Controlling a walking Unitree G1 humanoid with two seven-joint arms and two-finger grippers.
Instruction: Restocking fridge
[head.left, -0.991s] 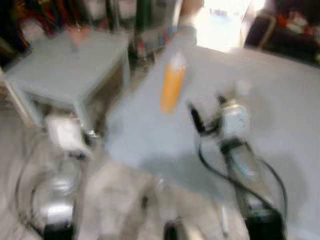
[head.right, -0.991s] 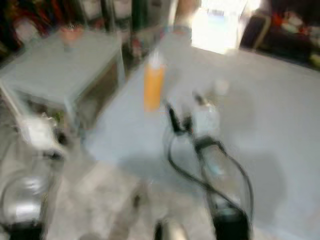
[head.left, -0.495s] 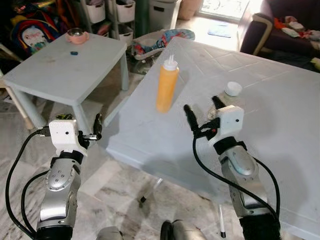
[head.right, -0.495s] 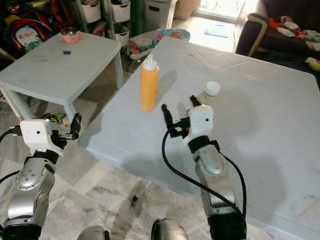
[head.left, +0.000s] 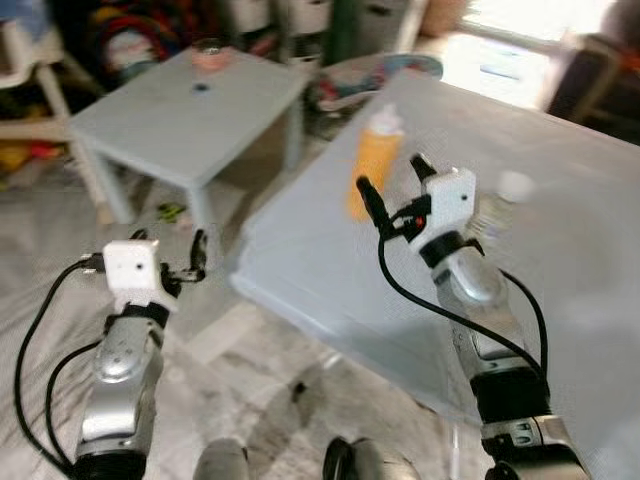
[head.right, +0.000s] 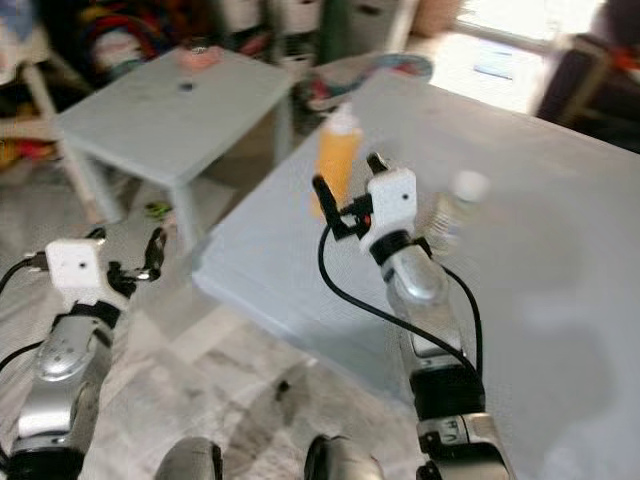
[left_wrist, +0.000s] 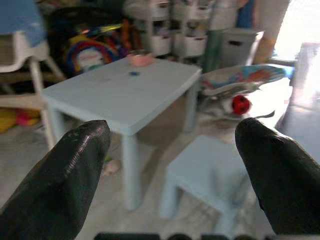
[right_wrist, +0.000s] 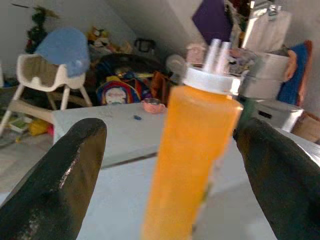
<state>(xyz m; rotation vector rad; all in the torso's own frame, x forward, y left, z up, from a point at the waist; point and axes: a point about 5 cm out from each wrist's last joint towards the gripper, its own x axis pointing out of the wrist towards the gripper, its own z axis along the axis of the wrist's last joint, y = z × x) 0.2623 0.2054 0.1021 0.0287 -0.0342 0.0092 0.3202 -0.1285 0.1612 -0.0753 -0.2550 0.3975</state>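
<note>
Standing upright near the left edge of the big white table (head.left: 560, 300), the orange squeeze bottle (head.left: 373, 165) points its white nozzle straight up, long axis vertical. The right gripper (head.left: 390, 178) is level with it, fingers spread wide either side without touching, apparently lined up for a side grasp. The left gripper (head.left: 175, 250) hangs idle over the floor, fingers spread.

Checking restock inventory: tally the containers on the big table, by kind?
Orange squeeze bottle: 1
Clear bottle with white cap: 1
Total: 2, both standing on the big table.
</note>
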